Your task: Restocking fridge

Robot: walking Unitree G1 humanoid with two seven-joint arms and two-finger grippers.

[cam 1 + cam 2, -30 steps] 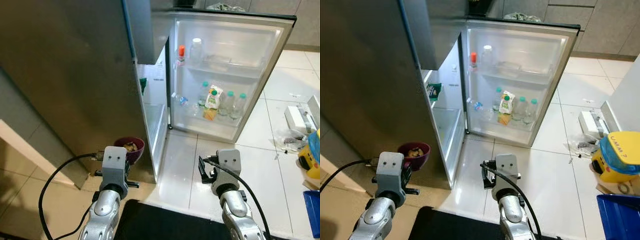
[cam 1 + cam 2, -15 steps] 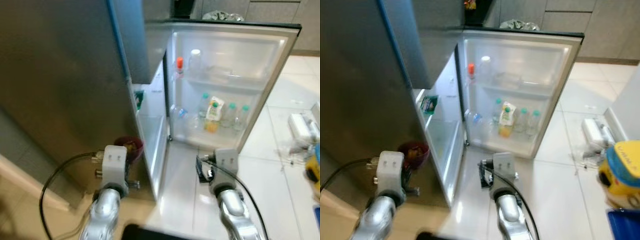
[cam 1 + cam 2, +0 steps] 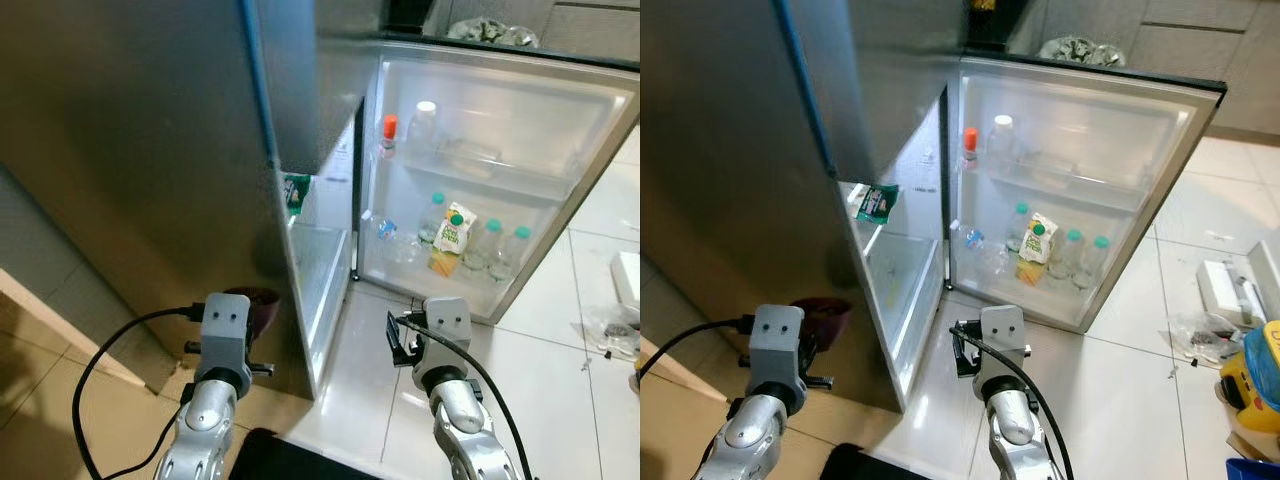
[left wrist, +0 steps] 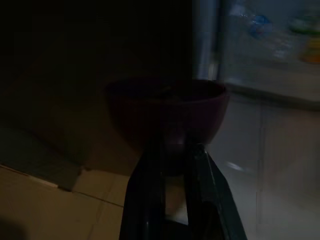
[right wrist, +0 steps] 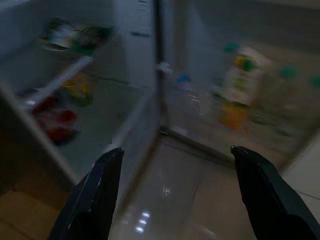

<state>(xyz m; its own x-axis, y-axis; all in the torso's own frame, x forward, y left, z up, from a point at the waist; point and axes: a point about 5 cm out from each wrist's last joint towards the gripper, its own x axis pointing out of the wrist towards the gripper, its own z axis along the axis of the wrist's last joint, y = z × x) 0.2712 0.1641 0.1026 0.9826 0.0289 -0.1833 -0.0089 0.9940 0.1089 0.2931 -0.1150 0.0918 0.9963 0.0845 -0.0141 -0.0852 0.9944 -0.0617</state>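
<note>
Fridge door (image 3: 500, 110) hangs wide for loading, so I've got the right gripper (image 5: 175, 195) spread empty toward it, left gripper (image 4: 172, 165) pinching the maroon bowl (image 4: 167, 112).

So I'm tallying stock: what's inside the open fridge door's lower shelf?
The lower shelf holds a juice carton and several green-capped bottles. Their bases show through the clear shelf front.

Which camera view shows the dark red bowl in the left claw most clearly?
The left wrist view: the bowl sits just past the left claw, whose fingers close on it below the rim, though the picture is dark. In both eye views the left arm hides only part of it.
</note>
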